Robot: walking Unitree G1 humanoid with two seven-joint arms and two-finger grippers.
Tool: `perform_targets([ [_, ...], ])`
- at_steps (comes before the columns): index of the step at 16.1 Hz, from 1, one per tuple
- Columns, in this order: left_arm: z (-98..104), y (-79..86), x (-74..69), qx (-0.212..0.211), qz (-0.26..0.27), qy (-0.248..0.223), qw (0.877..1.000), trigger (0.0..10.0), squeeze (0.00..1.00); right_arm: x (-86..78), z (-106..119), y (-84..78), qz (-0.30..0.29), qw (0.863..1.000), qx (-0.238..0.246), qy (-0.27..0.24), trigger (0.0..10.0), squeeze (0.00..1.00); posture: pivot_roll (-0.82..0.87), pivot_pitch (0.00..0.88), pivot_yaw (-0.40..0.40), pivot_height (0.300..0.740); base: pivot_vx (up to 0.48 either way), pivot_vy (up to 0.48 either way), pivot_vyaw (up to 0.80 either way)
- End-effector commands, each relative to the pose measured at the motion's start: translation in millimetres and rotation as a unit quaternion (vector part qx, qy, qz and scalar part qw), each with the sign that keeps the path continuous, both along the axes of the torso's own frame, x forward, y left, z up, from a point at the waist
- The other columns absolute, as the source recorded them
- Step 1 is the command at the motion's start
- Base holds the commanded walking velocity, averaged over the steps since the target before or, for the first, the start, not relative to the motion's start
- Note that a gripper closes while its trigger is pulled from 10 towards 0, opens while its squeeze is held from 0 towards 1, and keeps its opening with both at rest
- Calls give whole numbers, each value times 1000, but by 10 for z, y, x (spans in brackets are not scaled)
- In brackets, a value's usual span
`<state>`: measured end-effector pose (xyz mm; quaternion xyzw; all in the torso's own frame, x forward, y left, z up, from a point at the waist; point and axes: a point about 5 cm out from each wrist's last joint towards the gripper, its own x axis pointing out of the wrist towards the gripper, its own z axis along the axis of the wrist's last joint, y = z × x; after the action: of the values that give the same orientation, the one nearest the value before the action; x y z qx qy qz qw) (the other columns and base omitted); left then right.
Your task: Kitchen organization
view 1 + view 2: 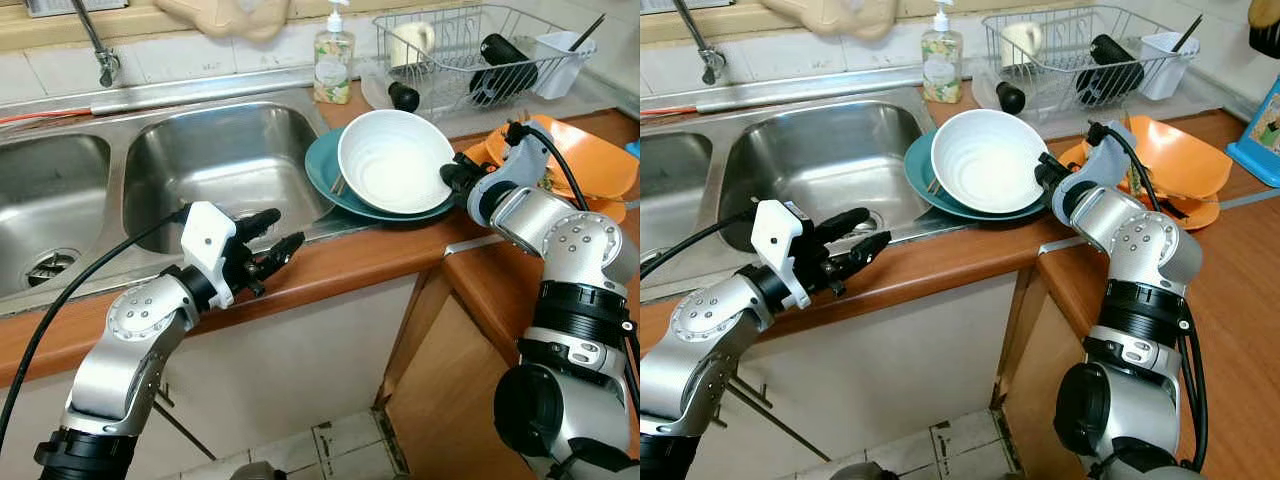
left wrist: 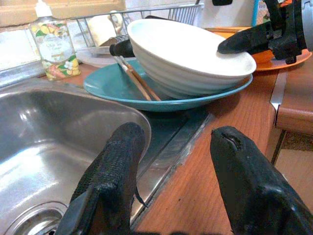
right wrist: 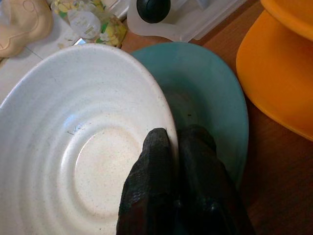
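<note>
**Right arm has the bowl's near-right rim**

We see the right gripper [image 3: 172, 147] pinched on the rim of the white bowl [image 1: 395, 160], which tilts in the teal plate [image 1: 322, 170] just right of the sink [image 1: 220, 150]. Our left gripper [image 1: 268, 240], fingers apart, hovers near-left, farther away.

The desk [image 1: 340, 262] is brown wood and bends round a corner. A shiny metal sink [image 1: 225, 160] with two tubs is set into it. A teal plate [image 1: 325, 170] sits on the desk just beside the sink, partly on the sink's metal edge. A white bowl [image 1: 395, 160] lies tilted in the plate. Orange dishes [image 1: 1180, 160] sit on the desk near the plate. A soap bottle [image 1: 333, 62] stands at the back. A wire rack [image 1: 470, 50] stands near the bottle, with a cup and other things in it.
</note>
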<state>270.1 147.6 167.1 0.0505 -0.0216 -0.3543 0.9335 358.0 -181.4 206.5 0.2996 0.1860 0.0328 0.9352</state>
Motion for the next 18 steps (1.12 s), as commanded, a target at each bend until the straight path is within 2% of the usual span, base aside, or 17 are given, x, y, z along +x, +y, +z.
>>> perform_targets([
  [1, 53, -27, -2, 8, -7, -9, 1000, 10000, 0, 11, 49, 23, -1, 1000, 6, -4, 0, 0, -4, 0, 44, 740, 0, 0, 0],
  [6, 121, -46, 50, -19, -4, -13, 1000, 10000, 0, 7, 295, -4, -4, 997, -5, -80, 0, 0, -12, 0, 53, 740, 0, 0, 0],
  [8, 178, -58, 98, -45, 3, -17, 999, 10000, 0, -26, 466, 18, 10, 989, -47, -142, 0, 0, -16, 0, 56, 740, 0, 0, 0],
  [11, 208, -60, 137, -52, 9, -20, 998, 10000, 0, -56, 571, 80, 27, 980, -72, -186, 0, 0, -17, 0, 56, 740, 0, 0, 0],
  [14, 292, -59, 214, -94, 29, -18, 995, 10000, 0, -152, 709, 299, 83, 926, -215, -298, 0, 0, -18, 0, 52, 740, 0, 0, 0],
  [15, 305, -55, 226, -99, 33, -19, 994, 10000, 0, -179, 710, 358, 102, 914, -234, -315, 0, 0, -17, 0, 51, 740, 0, 0, 0],
  [16, 309, -49, 231, -99, 37, -20, 994, 10000, 0, -194, 705, 389, 111, 910, -238, -320, 0, 0, -17, 0, 51, 740, 0, 0, 0],
  [18, 294, 40, 278, -93, 78, -21, 992, 10000, 0, -302, 695, 564, 168, 890, -230, -357, 0, 0, -7, 0, 46, 740, 0, 0, 0],
])
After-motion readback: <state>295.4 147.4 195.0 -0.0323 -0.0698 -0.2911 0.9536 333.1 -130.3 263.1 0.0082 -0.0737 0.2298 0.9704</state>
